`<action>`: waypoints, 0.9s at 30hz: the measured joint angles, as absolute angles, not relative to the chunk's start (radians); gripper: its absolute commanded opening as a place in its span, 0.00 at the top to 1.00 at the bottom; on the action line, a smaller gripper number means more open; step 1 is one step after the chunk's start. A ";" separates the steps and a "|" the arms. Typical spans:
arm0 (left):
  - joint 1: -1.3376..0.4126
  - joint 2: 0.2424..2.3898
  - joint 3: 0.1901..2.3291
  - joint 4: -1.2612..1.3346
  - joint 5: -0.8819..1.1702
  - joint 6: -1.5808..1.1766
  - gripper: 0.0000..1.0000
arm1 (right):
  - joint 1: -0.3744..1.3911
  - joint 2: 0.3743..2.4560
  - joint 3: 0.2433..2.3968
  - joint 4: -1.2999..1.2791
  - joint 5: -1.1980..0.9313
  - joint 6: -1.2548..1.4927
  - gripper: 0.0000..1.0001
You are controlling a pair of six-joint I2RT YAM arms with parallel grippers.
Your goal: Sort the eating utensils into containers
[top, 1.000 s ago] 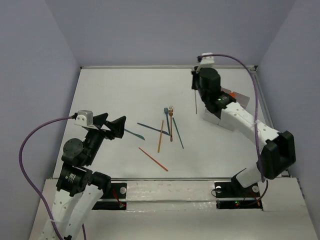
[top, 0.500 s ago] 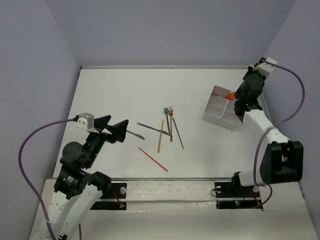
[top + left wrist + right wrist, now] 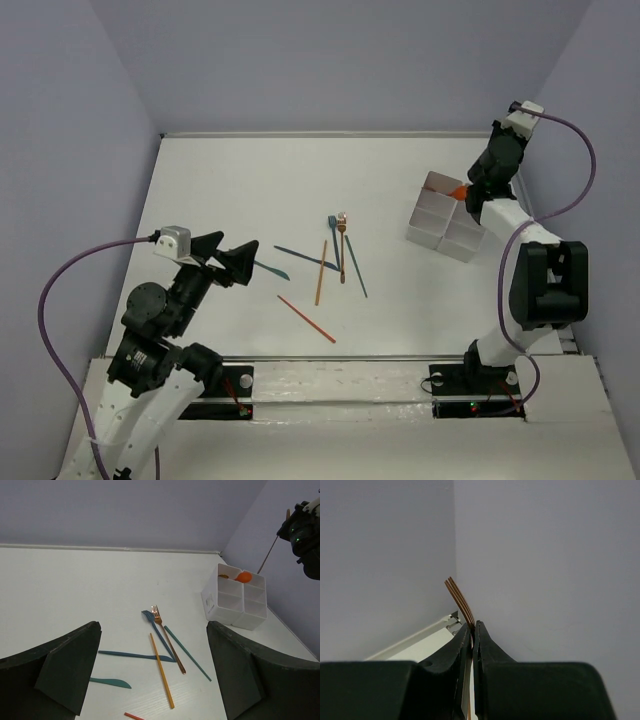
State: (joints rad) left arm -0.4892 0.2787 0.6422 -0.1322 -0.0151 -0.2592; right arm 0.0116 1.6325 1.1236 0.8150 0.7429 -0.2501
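Observation:
My right gripper (image 3: 473, 630) is shut on a copper fork (image 3: 458, 597); its tines stick out past the fingertips toward the wall corner. In the left wrist view the fork (image 3: 272, 547) slants down from that gripper (image 3: 291, 526) toward the white six-compartment box (image 3: 227, 607). The box (image 3: 428, 222) holds an orange spoon (image 3: 458, 191) in a back compartment. Several utensils lie mid-table: teal knife (image 3: 270, 268), dark blue knife (image 3: 300, 257), orange stick (image 3: 321, 272), blue fork (image 3: 334, 240), copper fork (image 3: 343, 250), teal stick (image 3: 356, 265), red stick (image 3: 306, 318). My left gripper (image 3: 232, 252) is open and empty, left of them.
The right arm (image 3: 500, 215) stands behind and to the right of the box, close to the right wall. Purple cables (image 3: 60, 300) loop from both wrists. The back wall and table edge (image 3: 330, 133) bound the far side.
My right gripper has swung with the fork from left of the box, over it, to its far right side near the wall. The left arm has shifted only slightly.

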 measured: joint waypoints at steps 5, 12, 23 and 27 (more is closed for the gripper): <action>-0.490 0.290 0.642 -0.132 -0.017 -0.257 0.01 | 0.012 1.635 1.077 0.859 0.732 -0.236 0.93; -0.490 0.314 0.643 -0.132 -0.017 -0.253 0.01 | 0.012 1.636 0.960 0.906 0.715 -0.213 0.93; -0.482 0.321 0.643 -0.132 -0.019 -0.252 0.01 | 0.012 1.608 0.899 0.849 0.669 -0.109 0.44; -0.476 0.328 0.643 -0.132 -0.020 -0.252 0.01 | 0.032 1.510 0.912 0.739 0.631 -0.040 0.44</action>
State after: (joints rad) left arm -0.4759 0.3283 0.6434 -0.1322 -0.0200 -0.2516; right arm 0.0319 1.5097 0.9123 0.7391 0.6312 -0.0399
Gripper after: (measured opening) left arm 0.989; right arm 0.563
